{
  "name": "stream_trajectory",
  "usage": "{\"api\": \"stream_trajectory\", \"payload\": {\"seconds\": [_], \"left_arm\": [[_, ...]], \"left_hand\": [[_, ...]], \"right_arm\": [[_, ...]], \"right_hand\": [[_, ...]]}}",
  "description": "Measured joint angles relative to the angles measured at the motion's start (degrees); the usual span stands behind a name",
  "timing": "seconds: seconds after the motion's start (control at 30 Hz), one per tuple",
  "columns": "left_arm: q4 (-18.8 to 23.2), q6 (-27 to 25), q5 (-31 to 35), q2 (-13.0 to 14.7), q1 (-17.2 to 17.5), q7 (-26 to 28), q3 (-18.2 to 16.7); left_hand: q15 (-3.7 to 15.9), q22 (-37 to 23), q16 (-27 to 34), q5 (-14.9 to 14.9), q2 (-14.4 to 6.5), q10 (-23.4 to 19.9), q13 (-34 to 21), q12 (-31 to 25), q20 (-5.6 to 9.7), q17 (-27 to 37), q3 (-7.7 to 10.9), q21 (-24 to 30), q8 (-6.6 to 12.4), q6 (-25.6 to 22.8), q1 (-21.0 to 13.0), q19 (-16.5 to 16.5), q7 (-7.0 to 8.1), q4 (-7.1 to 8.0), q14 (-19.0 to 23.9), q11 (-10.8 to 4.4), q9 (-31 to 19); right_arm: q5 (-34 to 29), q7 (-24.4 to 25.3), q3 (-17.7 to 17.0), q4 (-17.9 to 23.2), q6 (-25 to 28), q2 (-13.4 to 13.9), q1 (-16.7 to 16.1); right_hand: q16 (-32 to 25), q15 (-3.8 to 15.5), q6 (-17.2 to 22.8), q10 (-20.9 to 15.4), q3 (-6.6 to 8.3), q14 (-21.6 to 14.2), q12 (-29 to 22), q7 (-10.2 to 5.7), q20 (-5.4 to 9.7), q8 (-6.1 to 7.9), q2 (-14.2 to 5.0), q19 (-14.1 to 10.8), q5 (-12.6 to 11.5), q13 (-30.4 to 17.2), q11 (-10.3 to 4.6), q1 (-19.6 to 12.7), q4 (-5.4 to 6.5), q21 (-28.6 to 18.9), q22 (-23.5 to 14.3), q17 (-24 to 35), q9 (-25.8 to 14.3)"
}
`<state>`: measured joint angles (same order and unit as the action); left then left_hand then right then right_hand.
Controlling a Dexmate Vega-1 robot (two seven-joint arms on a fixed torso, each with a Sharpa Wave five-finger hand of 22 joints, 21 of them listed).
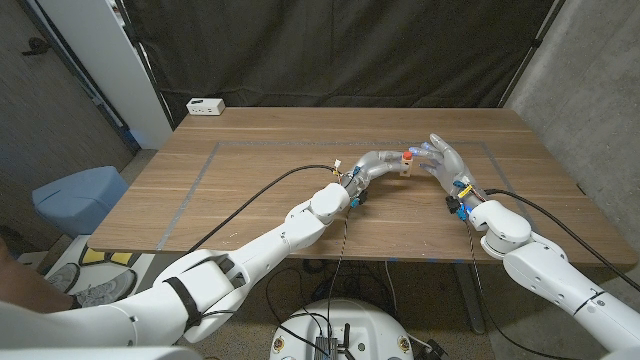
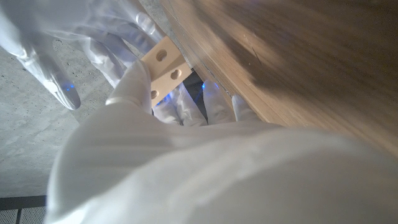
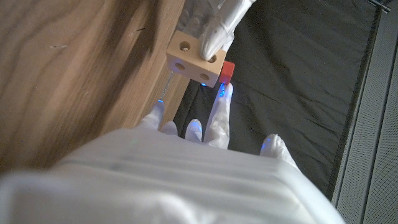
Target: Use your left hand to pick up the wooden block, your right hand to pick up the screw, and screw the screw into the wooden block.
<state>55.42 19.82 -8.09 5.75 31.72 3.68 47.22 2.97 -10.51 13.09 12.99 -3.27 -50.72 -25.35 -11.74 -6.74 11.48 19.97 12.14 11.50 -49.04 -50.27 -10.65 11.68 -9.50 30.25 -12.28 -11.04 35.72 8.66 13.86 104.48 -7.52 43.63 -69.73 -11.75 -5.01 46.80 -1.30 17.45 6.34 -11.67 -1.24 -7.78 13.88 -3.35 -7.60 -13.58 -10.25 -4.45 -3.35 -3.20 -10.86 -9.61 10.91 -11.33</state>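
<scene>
The wooden block (image 1: 405, 168) is a small pale oblong block with round holes, lifted off the table. My left hand (image 1: 378, 162) grips it between thumb and fingers, as the left wrist view shows around the block (image 2: 165, 66). The red-headed screw (image 1: 408, 155) sits on one face of the block (image 3: 195, 60). My right hand (image 1: 445, 160) is just right of the block with its fingers spread; one fingertip (image 3: 221, 93) touches the screw (image 3: 227, 71), and the other fingers stand apart from it. The screw's shaft is hidden.
The wooden table (image 1: 250, 190) has grey tape lines marking a rectangle. A white power strip (image 1: 205, 107) lies at the far left corner. A black curtain hangs behind. Cables run along both arms.
</scene>
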Motion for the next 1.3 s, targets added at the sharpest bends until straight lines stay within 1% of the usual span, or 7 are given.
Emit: {"api": "stream_trajectory", "payload": {"seconds": [0.07,0.37,0.67,0.9,1.0,1.2,1.3], "left_arm": [[-0.1,0.1,0.0,0.0,-0.1,-0.1,0.0],[-0.3,0.2,-0.1,-0.1,-0.2,-0.1,0.0],[-0.4,0.2,-0.2,-0.1,-0.2,-0.1,-0.1],[-0.5,0.2,-0.2,-0.2,-0.2,-0.1,-0.1],[-0.5,0.2,-0.2,-0.2,-0.3,-0.1,-0.1],[-0.6,0.2,-0.2,-0.2,-0.3,-0.1,0.0],[-0.6,0.2,-0.1,-0.2,-0.3,-0.1,0.0]], "left_hand": [[0.0,0.0,0.0,0.0,0.0,0.0,0.0,0.0,0.0,0.0,0.0,0.0,0.0,0.0,0.0,0.0,0.0,0.0,0.0,-0.02,0.0],[0.0,0.0,0.0,0.0,0.0,0.0,0.0,0.0,0.0,0.0,0.0,0.0,0.01,0.0,0.0,0.0,0.0,0.0,0.0,-0.02,0.0],[0.0,0.0,0.0,0.0,0.0,0.0,0.0,0.0,0.0,0.0,0.0,0.0,0.01,0.0,0.0,0.0,0.0,0.0,0.0,-0.02,0.0],[0.0,0.0,0.0,-0.2,0.0,0.0,0.0,0.0,0.0,0.0,0.0,0.0,0.0,0.0,0.0,0.0,0.0,0.0,0.0,-0.02,0.0],[0.0,0.0,0.0,-0.2,0.0,0.0,0.0,-0.1,0.0,0.0,0.0,0.0,0.0,0.0,0.0,0.0,-0.01,0.0,0.0,-0.02,0.0],[0.0,0.0,0.0,-0.2,0.0,0.0,0.0,-0.2,0.0,0.0,0.0,0.0,0.0,0.0,0.0,0.0,-0.01,0.0,0.0,-0.02,0.0],[0.0,0.0,0.0,-0.3,0.0,0.0,0.0,-0.2,0.0,0.0,0.0,0.0,0.0,0.0,0.0,0.0,-0.01,0.0,0.0,-0.02,0.0]], "right_arm": [[0.0,0.1,0.0,0.1,0.1,0.0,0.0],[-0.1,0.5,0.0,0.2,0.2,-0.1,-0.2],[-0.3,0.9,-0.1,0.4,0.2,-0.3,-0.4],[-0.4,1.1,-0.2,0.5,0.1,-0.3,-0.7],[-0.4,1.1,-0.3,0.5,0.0,-0.4,-0.9],[-0.4,1.0,-0.4,0.6,-0.4,-0.4,-1.1],[-0.4,0.9,-0.4,0.6,-0.6,-0.4,-1.2]], "right_hand": [[0.0,0.0,0.2,-0.4,0.0,0.0,0.0,0.02,0.0,0.0,0.0,0.0,-0.2,0.0,-0.36,0.0,0.0,0.0,0.0,0.0,0.0],[0.0,0.2,2.2,-1.3,0.24,-1.0,0.0,0.32,0.01,0.48,0.0,-0.8,-0.2,0.0,-0.66,0.0,-0.24,0.0,0.0,0.0,0.0],[-0.3,0.61,3.9,-2.2,0.24,-1.4,0.0,0.83,0.2,0.94,-0.29,-1.7,-0.2,0.0,-0.35,-0.3,-0.24,-0.3,0.0,0.0,0.1],[-0.3,0.69,5.3,-2.9,0.4,-2.0,-0.2,1.03,0.61,1.06,-0.29,-2.1,-0.2,0.0,-0.68,-0.3,-0.4,-0.4,0.0,0.0,0.2],[-0.3,0.73,5.4,-3.3,0.4,-2.2,-0.2,1.14,0.61,1.41,-0.29,-2.1,-0.2,0.0,-0.66,-0.3,-0.4,-0.4,0.0,0.0,0.1],[-0.3,0.92,6.0,-3.6,0.56,-2.4,-0.2,0.94,0.31,1.43,-0.67,-2.4,-0.2,0.0,-0.97,-0.7,-0.56,-0.4,0.0,0.0,0.1],[-0.3,0.92,6.3,-3.6,0.56,-2.4,-0.2,1.23,0.33,1.43,-0.67,-2.4,-0.2,0.0,-0.97,-0.7,-0.55,-0.4,0.0,0.0,0.2]]}}
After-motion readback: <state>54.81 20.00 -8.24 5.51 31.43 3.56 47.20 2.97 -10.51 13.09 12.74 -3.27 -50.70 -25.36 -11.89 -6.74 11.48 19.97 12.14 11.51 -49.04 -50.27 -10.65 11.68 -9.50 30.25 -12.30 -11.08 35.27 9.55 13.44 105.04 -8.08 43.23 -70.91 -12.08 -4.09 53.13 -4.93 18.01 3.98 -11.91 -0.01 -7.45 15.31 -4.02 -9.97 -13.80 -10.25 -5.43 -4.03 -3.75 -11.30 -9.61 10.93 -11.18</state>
